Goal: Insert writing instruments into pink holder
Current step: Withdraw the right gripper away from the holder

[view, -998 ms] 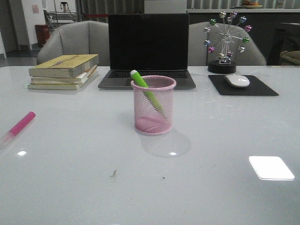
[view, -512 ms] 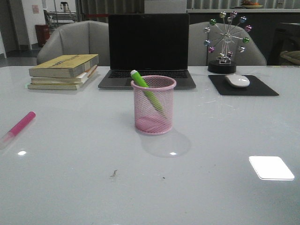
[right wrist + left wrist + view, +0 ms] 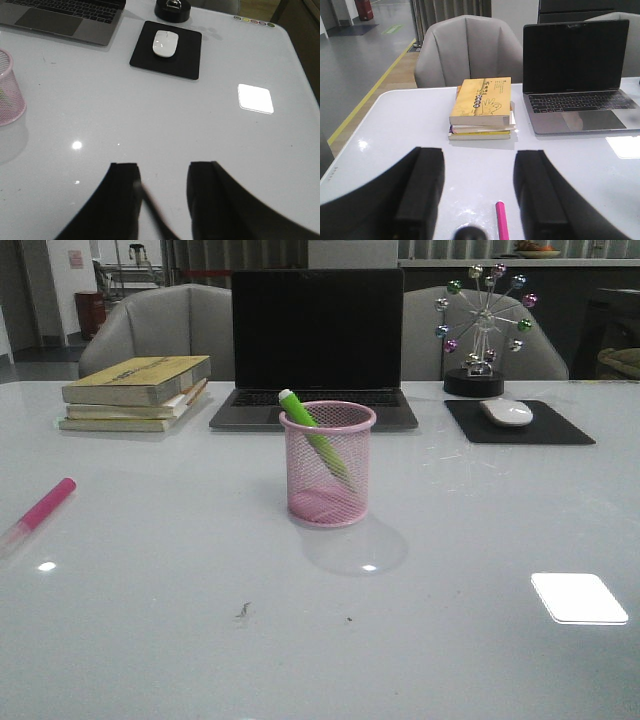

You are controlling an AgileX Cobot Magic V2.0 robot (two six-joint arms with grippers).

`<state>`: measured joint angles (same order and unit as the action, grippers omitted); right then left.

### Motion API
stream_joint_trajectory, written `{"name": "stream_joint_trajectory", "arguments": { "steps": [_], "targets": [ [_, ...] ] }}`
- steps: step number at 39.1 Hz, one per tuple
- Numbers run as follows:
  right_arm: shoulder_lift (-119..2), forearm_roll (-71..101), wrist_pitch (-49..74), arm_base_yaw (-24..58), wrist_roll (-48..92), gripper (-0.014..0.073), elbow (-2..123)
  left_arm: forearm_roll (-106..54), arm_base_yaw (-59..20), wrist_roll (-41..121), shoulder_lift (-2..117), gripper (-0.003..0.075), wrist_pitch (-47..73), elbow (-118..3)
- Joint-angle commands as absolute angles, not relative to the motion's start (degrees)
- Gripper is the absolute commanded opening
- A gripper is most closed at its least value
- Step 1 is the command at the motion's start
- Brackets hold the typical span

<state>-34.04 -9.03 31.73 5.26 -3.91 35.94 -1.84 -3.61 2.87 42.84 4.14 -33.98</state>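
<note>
Green marker (image 3: 312,432) leaned inside pink holder (image 3: 327,465); pink marker (image 3: 38,511) lay far left on surface. I held left end effector (image 3: 479,192) wide, empty (right (image 3: 162,192) likewise). Risk: marker rolling off, holder tipping.

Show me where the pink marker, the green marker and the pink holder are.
pink marker (image 3: 46,504), front view, middle of its pink barrel.
green marker (image 3: 298,412), front view, part above the rim.
pink holder (image 3: 328,478), front view, mesh wall.
</note>
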Motion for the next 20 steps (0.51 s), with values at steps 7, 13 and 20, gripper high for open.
{"name": "stream_joint_trajectory", "arguments": {
  "steps": [7,13,20],
  "targets": [
    [-34.0,-10.2,27.5,4.9,-3.4,0.0364,37.6,-1.9,-3.8,2.8,43.8,0.0393,-5.0,-36.2],
    [-34.0,-10.2,27.5,4.9,-3.4,0.0364,37.6,-2.0,-3.8,2.8,45.9,0.0393,-6.9,-36.2],
    [-34.0,-10.2,27.5,4.9,-3.4,0.0364,37.6,-8.1,-3.8,2.8,49.3,0.0375,-7.2,-36.2]
  ]
}}
